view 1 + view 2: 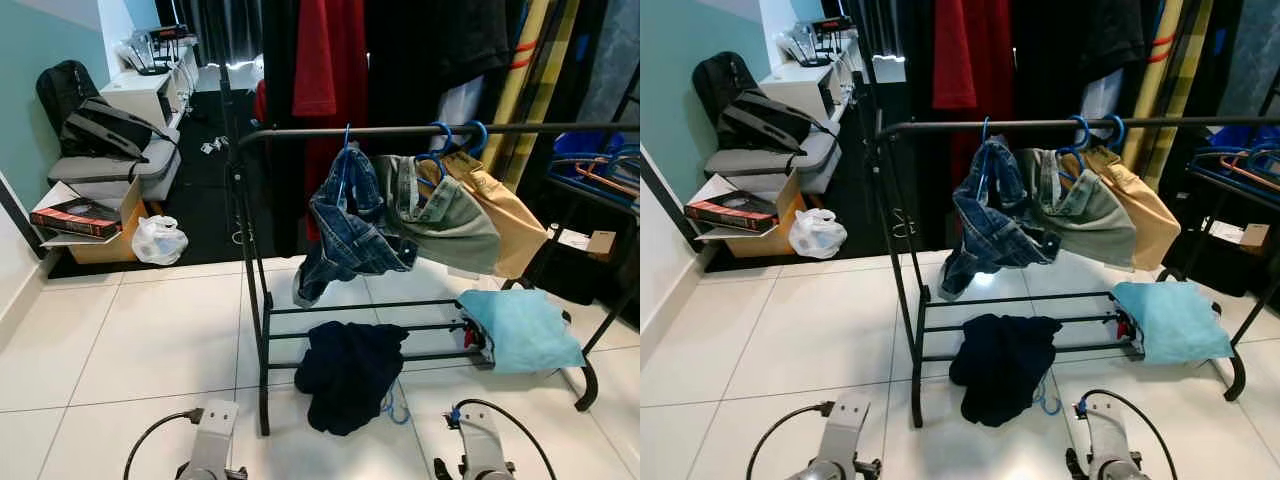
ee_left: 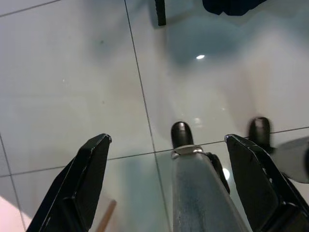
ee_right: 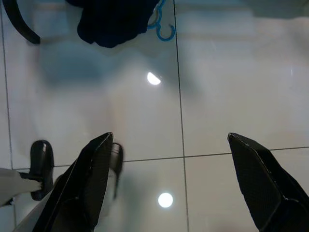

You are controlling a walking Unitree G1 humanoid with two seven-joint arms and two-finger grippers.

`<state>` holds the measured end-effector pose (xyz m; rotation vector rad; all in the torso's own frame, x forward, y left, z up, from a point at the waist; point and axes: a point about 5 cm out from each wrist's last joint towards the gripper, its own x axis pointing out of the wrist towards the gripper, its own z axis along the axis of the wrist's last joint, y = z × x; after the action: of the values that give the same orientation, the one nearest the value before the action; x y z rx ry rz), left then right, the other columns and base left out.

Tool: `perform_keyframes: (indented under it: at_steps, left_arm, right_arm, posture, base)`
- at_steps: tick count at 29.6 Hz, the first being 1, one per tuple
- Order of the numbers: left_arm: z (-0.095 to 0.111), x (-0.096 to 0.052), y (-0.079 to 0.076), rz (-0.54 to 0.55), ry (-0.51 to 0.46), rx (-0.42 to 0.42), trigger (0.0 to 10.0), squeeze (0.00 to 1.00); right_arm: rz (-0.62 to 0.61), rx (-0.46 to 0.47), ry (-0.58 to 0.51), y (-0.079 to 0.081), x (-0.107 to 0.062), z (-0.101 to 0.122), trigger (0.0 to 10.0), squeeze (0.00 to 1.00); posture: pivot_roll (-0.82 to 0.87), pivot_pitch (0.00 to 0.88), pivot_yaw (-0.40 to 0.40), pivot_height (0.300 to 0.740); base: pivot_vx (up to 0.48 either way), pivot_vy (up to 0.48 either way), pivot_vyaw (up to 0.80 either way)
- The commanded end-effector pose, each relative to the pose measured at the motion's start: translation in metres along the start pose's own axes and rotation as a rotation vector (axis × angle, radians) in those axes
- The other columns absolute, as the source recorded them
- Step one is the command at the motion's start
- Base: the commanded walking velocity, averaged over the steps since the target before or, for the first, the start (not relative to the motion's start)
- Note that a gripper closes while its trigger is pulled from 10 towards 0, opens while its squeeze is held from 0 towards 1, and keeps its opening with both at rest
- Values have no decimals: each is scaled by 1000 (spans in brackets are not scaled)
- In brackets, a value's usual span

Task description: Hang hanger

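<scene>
A: Where's the hanger?
B: Blue hanger (image 1: 398,408) is on the floor (image 1: 150,340), at the foot of the black clothes rack (image 1: 400,131). It pokes out from under a dark navy garment (image 1: 348,372) that spills off the rack's lower bars (image 1: 370,330) onto the tiles. In the right wrist view the hook (image 3: 165,32) lies flat on the tile, just beside the navy cloth.
A: End effectors?
B: Both low, pointing down at the tiles, nothing grasped. Left end effector (image 2: 176,183): fingers spread wide, released. Right end effector (image 3: 178,179): same, fingers well apart, released. Both arms show at the bottom edge of the eye views, left arm (image 1: 208,440) & right arm (image 1: 480,445), w/ black cables looping off them.
A: What's on the top rail?
B: Blue jeans (image 1: 350,225) on a blue hanger, then a grey-green garment (image 1: 440,215) and a tan one (image 1: 505,215), each on blue hooks, bunched toward the right half. A light blue cloth (image 1: 520,325) sits on the right end of the lower bars.
A: Rest of the room?
B: Red garment (image 1: 328,60) & dark clothes hang behind the rack. To the left: a black backpack (image 1: 105,128) on a grey seat, a cardboard box (image 1: 95,225) w/ a book on top, a white plastic bag (image 1: 158,240) on the floor near it.
</scene>
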<state>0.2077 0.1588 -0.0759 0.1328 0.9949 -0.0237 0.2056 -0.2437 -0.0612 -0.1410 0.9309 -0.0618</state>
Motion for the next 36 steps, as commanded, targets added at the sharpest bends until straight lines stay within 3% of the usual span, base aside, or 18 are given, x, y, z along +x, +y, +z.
perform_keyframes:
  at_steps: [1, 10, 13, 21, 28, 34, 36]
  left_arm:
    - [-3, 0, -2, -3, 17, 0, 10000, 0]
    - [-3, 0, -3, -8, 16, 2, 10000, 0]
    - [0, 0, -4, -13, 7, -4, 10000, 0]
    - [2, 0, -5, -16, -2, -9, 10000, 0]
    - [4, 0, -6, -3, -22, -26, 10000, 0]
    - [6, 0, -6, -9, -48, -43, 10000, 0]
    - [6, 0, -6, -10, -53, -46, 10000, 0]
  right_arm:
    - [1, -4, 2, -1, 0, -1, 10000, 0]
    - [1, -1, -3, -1, 0, -1, 10000, 0]
    - [-23, -36, -18, -4, 0, 3, 10000, 0]
    - [-15, -14, -27, -5, 0, 5, 10000, 0]
    - [-24, 16, -55, -6, -1, 7, 10000, 0]
    - [-72, 104, -131, -9, -2, 11, 10000, 0]
    - [-88, 94, -148, -10, -2, 12, 10000, 0]
  posture:
    - [-7, 0, 27, 740]
    - [-8, 0, 23, 740]
    - [-15, 0, 19, 740]
    - [-22, 0, 21, 740]
    - [-23, 0, 17, 740]
    - [-37, 0, 30, 740]
    - [-43, 0, 36, 740]
  base:
    - [0, -439, 0]
    - [0, -440, 0]
    - [0, -437, 783]
    - [0, -428, 800]
    - [0, -116, 750]
    - [0, 0, 0]
    - [0, 0, 0]
